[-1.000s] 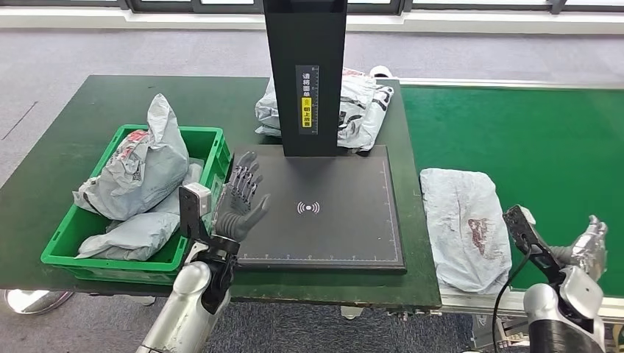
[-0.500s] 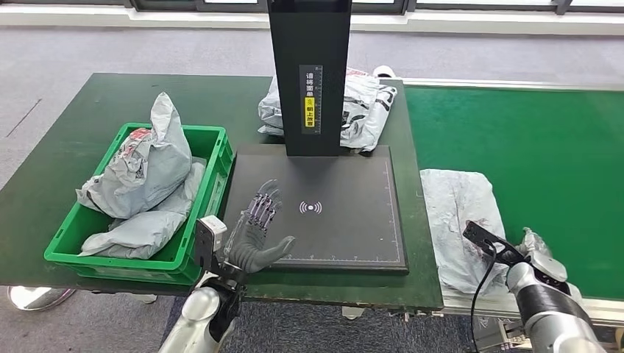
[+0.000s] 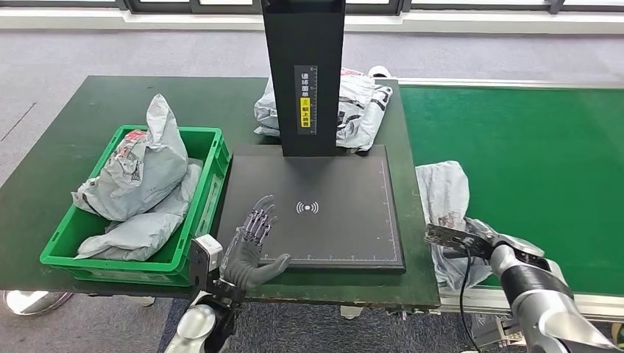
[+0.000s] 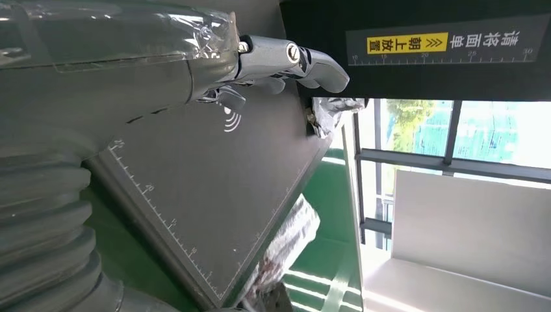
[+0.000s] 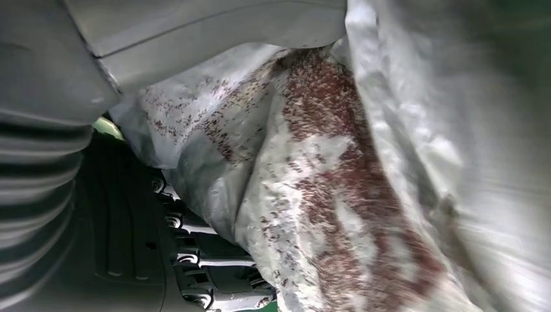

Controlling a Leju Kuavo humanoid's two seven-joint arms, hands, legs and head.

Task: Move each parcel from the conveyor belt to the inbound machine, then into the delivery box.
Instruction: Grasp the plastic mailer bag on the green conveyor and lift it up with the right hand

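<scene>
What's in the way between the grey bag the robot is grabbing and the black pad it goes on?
Nothing visible blocks it. The grey parcel lies at the conveyor's edge, right beside the black scanner pad, with the right hand on it. The left hand rests open at the pad's opposite near corner; the middle is bare.

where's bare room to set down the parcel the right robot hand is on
The dark scanner pad is bare between the black post and its near edge; the left robot hand borders its near-left corner. The green plastic crate is crowded with grey bags. The right robot hand is on the grey plastic parcel.
</scene>
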